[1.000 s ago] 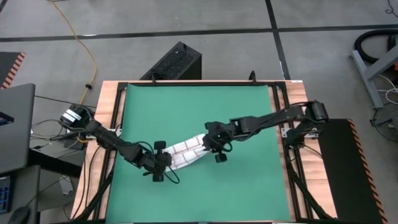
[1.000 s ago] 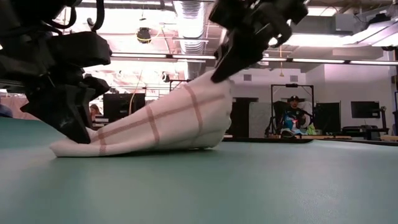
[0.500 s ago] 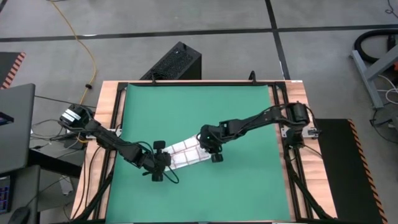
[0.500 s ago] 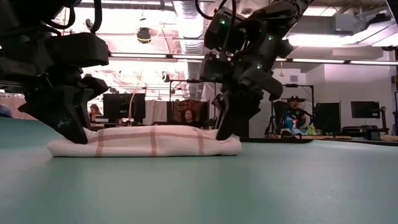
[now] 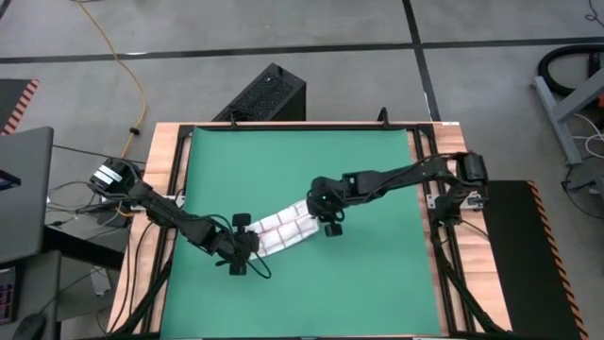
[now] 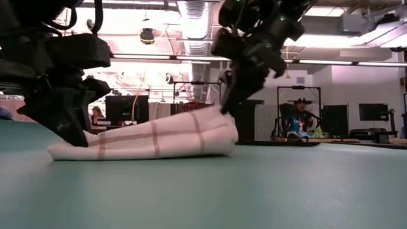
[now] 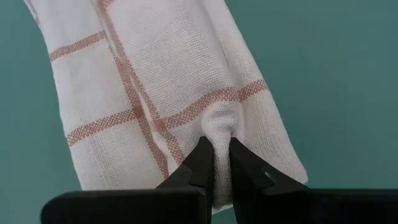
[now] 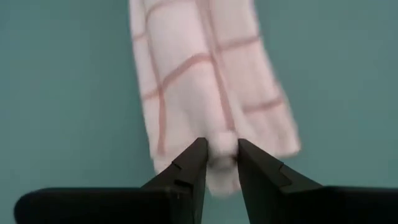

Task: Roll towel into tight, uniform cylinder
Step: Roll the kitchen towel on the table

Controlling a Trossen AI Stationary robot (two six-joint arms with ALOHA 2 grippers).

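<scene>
High overhead; low table-level; 2 wrists close on towel point(image 7: 168, 93).

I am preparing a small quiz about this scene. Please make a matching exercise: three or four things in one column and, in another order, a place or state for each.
Things:
1. left gripper
2. right gripper
3. towel
4. green mat

Places or states:
A. covers the table top under everything
B. pinches the towel end that lies flat
C. pinches the towel end that is lifted a little
D. folded into a long narrow strip between both arms

Pairs: 1-B, 2-C, 3-D, 4-A
</scene>
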